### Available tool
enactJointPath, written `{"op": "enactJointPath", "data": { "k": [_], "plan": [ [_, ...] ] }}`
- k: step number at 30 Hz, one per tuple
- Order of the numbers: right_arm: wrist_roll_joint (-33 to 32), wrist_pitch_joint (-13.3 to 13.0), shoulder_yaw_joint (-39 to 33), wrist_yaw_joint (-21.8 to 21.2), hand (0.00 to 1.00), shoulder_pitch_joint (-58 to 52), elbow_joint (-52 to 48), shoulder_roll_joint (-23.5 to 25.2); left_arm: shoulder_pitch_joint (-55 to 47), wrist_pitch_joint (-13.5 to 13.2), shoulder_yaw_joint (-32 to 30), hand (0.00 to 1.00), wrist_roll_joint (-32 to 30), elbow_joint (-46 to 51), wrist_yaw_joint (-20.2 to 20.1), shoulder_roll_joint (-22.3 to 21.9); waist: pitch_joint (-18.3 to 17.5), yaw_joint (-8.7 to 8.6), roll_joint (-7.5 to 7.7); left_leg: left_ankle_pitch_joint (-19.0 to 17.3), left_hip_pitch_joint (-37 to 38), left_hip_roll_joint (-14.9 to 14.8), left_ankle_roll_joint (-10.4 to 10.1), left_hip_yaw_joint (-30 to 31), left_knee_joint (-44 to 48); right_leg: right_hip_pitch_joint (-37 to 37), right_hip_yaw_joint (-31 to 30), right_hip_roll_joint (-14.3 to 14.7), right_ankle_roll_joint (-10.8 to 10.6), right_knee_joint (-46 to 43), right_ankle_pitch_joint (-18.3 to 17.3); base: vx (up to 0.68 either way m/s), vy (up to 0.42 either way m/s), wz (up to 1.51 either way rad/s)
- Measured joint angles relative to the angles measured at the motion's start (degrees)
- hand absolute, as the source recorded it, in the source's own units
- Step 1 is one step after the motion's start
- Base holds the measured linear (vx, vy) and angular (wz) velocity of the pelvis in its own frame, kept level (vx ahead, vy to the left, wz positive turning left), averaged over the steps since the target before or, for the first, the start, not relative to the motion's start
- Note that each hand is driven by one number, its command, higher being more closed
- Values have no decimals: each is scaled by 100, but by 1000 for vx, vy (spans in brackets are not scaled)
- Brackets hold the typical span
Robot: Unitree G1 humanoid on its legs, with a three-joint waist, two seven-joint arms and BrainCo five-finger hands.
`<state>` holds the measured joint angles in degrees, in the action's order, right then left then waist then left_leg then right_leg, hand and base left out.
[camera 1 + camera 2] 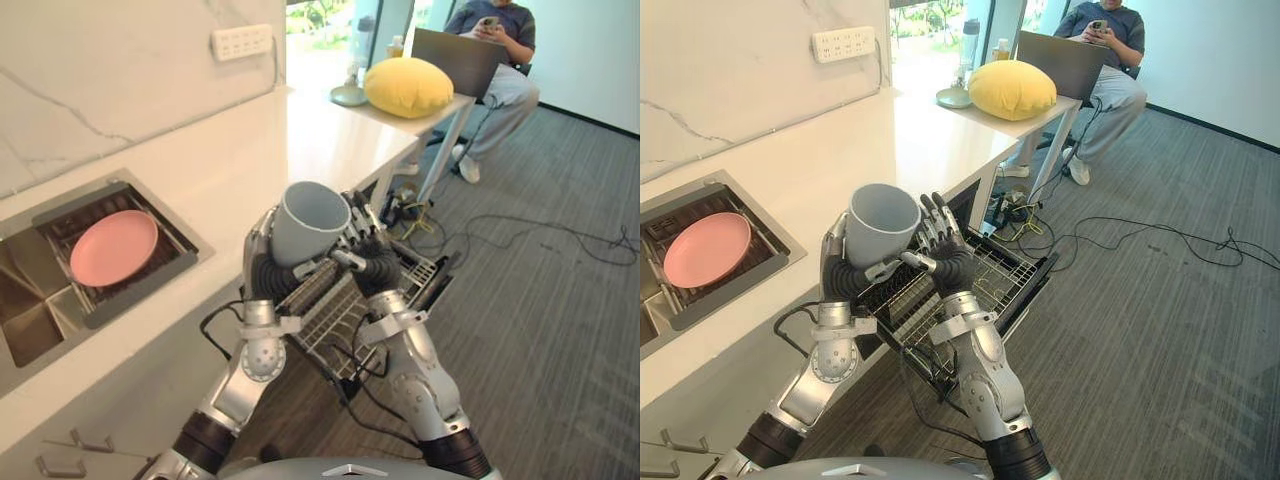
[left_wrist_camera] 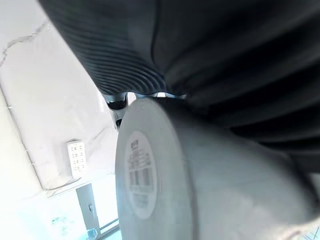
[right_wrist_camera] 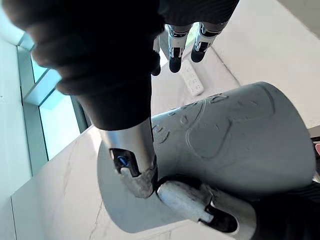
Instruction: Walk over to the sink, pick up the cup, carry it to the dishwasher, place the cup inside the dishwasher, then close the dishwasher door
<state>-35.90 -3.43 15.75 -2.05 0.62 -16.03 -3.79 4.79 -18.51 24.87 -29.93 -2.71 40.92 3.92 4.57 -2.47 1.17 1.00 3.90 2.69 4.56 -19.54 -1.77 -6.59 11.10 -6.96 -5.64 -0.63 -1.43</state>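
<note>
Bench (image 1: 230, 170) stretches away beyond my left hand (image 1: 262, 272), the sink (image 1: 140, 290) with a pink plate (image 1: 113, 247) set in it further off on that side. Dishwasher rack (image 1: 1000, 275) stands pulled out directly below both hands. Grey cup (image 1: 305, 225) is up between them: left hand curled round its wall, right hand (image 1: 950, 265) with fingers (image 3: 176, 47) straight beside it, thumb by its side wall.

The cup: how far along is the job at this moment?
Done: the cup is out of the sink and held over the open dishwasher. In hand: the left hand curls round it; the right hand steadies it with straight fingers. Left: set it inside, then close the door.
</note>
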Motion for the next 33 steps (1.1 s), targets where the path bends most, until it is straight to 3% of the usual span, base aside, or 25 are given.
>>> {"op": "enactJointPath", "data": {
  "k": [5, 21, 33],
  "plan": [
    [161, 82, 115, 140, 0, 1, -62, -7, 1, 170, 66, 100, -72, -88, 24, 2, -18, -3, -11, 89, 107, 41, -51, -77, -264, 63, -104, -1, 27, -25, -6, -29, 28, -10],
    [275, 405, 207, 143, 0, 1, -107, -25, 10, 224, 287, 100, -72, -518, -8, 24, -149, -42, -19, 132, 122, 104, 14, -61, -308, 76, -98, -69, -20, -106, 18, -7, 5, 0],
    [473, 855, 231, 46, 0, -1, -106, -161, 6, 258, 339, 100, -301, -524, -9, 188, -237, -86, -110, 135, 115, 115, 13, -39, -309, 76, -96, -74, -19, -104, 20, 3, 0, 0]
  ]
}}
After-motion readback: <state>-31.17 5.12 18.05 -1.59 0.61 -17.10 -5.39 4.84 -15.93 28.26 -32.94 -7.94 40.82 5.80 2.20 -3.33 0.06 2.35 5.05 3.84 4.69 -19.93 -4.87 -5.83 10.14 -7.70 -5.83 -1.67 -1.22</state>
